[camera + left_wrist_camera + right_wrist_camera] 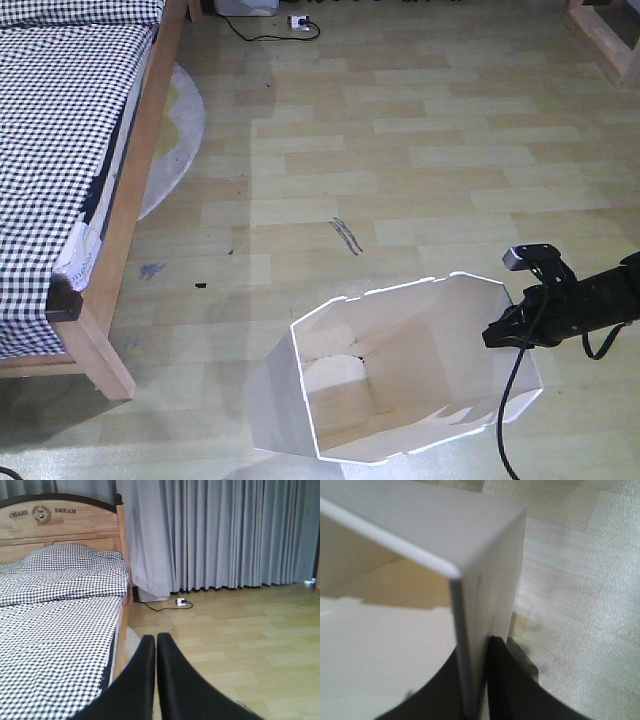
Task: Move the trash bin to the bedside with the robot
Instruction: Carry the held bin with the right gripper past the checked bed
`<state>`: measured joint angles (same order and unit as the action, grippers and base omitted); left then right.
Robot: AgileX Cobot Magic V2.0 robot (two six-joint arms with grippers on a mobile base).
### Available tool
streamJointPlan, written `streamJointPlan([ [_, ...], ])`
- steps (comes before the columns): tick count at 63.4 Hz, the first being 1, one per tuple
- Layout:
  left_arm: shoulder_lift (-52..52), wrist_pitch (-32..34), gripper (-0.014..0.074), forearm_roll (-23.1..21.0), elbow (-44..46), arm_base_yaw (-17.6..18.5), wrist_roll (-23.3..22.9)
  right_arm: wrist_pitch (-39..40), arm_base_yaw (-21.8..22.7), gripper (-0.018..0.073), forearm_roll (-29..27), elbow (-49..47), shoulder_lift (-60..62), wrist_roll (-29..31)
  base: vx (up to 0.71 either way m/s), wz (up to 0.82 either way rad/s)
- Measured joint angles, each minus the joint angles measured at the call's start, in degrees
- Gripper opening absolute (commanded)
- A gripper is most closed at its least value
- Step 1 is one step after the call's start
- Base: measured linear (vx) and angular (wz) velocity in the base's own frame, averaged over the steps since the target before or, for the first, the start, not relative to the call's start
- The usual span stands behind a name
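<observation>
The right gripper (505, 333) is pinching the thin rim wall, beside a folded corner, of the white trash bin (275, 400), which is hanging tilted above the floor well apart from the bed (125, 230) and is probably going to feel light, flexible and slippery, while the left gripper (156, 647) is sitting closed on nothing.

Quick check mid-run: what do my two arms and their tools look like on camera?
The right arm is slim and black. The right tool is black too, with a boxy head, a small grey-fronted camera module on top and thin black cables trailing off. The left tool shows two smooth matte-black fingers tapering to rounded tips. No markings are visible.
</observation>
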<state>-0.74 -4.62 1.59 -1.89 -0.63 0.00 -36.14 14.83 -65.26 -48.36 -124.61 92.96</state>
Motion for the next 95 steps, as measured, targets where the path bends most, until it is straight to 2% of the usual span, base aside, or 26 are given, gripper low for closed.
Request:
streamJointPlan([
  [95, 0.0, 0.0, -0.0006, 0.0, 0.0, 0.0, 0.0, 0.1, 0.0, -0.0005, 0.11, 0.0, 0.0, 0.0, 0.2, -0.1],
])
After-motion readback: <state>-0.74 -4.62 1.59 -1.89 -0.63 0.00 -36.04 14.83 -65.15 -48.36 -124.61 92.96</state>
